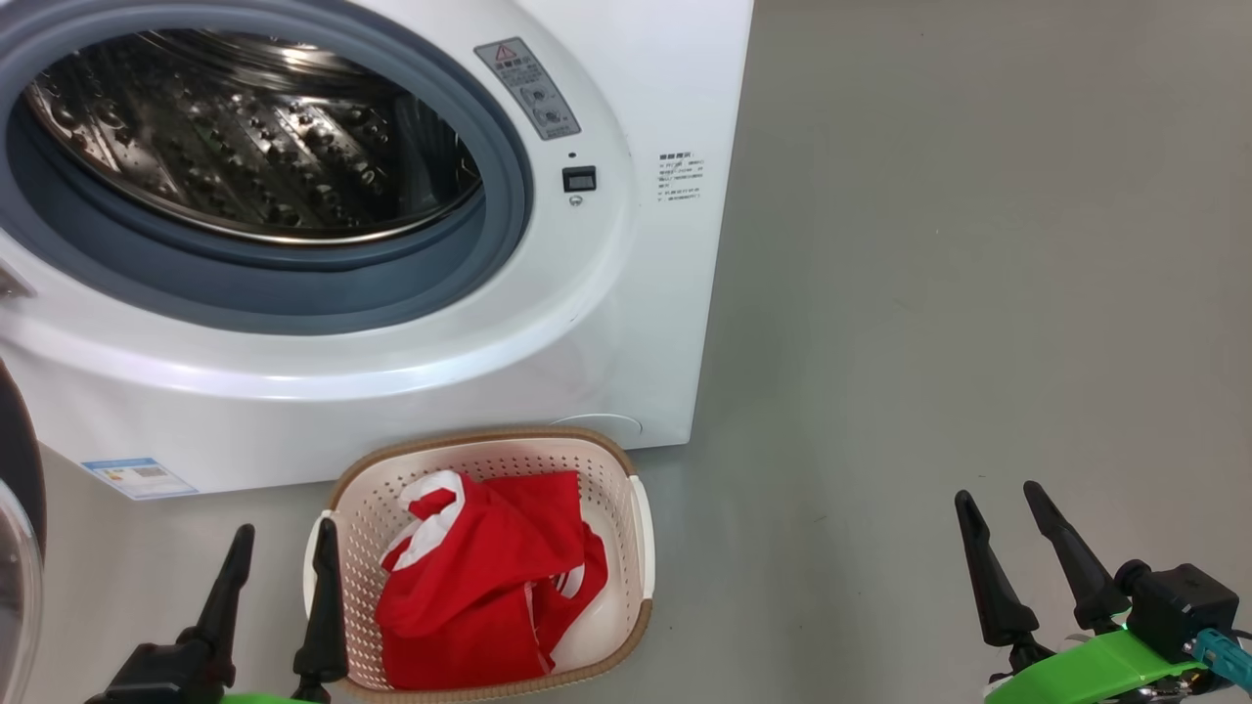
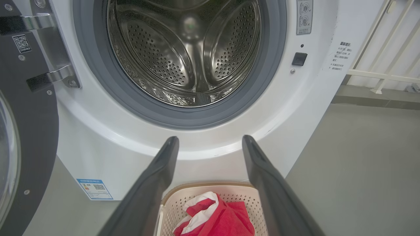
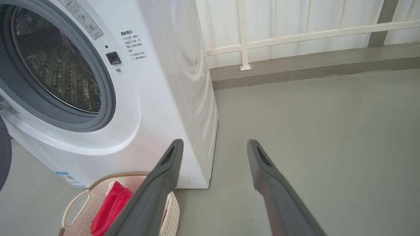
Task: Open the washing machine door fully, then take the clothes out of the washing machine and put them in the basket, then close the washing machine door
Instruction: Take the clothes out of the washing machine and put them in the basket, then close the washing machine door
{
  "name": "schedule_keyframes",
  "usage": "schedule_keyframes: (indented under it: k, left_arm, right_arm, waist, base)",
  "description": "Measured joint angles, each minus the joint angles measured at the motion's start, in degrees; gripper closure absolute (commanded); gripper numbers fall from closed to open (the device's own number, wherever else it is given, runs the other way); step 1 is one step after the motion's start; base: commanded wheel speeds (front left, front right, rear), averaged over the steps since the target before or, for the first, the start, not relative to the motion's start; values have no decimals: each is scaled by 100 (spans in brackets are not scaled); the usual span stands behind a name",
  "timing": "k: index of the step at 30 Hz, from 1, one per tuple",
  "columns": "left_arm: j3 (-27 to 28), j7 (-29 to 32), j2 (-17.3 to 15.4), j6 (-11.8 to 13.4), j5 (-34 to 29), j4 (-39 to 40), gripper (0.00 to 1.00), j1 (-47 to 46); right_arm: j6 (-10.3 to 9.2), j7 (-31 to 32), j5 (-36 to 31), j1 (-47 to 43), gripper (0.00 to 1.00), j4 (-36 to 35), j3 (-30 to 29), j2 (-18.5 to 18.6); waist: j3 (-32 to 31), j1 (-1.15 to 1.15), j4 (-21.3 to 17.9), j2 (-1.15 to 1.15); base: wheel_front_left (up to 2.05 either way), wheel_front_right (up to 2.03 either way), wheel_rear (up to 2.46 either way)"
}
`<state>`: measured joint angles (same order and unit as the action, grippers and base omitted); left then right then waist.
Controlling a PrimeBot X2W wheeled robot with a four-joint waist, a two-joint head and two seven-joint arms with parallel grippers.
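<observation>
Clothes: bright red fabric with white trim, heaped in the basket, just right of the left end effector and below its fingertips in the head view. Basket: cream, perforated walls, brown woven-look rim; stands on the grey floor at the foot of the washing machine, ahead of and beneath the left end effector in the left wrist view. Left end effector: two dark fingers spread apart, nothing held; its right finger crosses the basket's left handle in the head view, contact cannot be judged. Right end effector: fingers parted, nothing held, over bare floor, well apart from the basket, which lies to its left. Washing machine: white front loader ahead of the left end effector and ahead-left of the right one; grey rubber ring around a perforated steel drum; black latch socket to the right of the opening; blue label low on the front, ahead-left of the left end effector. Washing machine door: black rim, clear glass centre, swung open on metal hinges, to the left of the left end effector. White railing: far ahead of the right end effector, behind the machine
</observation>
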<state>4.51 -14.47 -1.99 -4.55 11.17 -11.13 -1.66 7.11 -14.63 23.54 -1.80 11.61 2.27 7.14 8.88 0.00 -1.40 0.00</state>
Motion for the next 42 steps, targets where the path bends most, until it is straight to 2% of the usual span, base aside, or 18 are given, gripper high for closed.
schedule_keyframes:
  k: [12, 32, 42]
  left_arm:
    - [24, 0, -1, 8, -11, 14, 0, -1]
    - [109, 0, -2, 5, -11, 16, 0, -1]
    - [134, 0, -2, -8, -11, 7, 0, -2]
  right_arm:
    - [0, 0, 0, -41, 0, 7, 1, -8]
    - [0, 0, 0, -41, 0, 5, 0, -49]
    - [0, 0, 0, -40, 0, 10, 1, -49]
  waist:
    - [-68, 0, -20, 0]
    - [2, 0, 26, 0]
    - [-20, 0, 43, 0]
  base:
    - [-11, 11, 0]
    - [-101, 101, 0]
    - [-21, 21, 0]
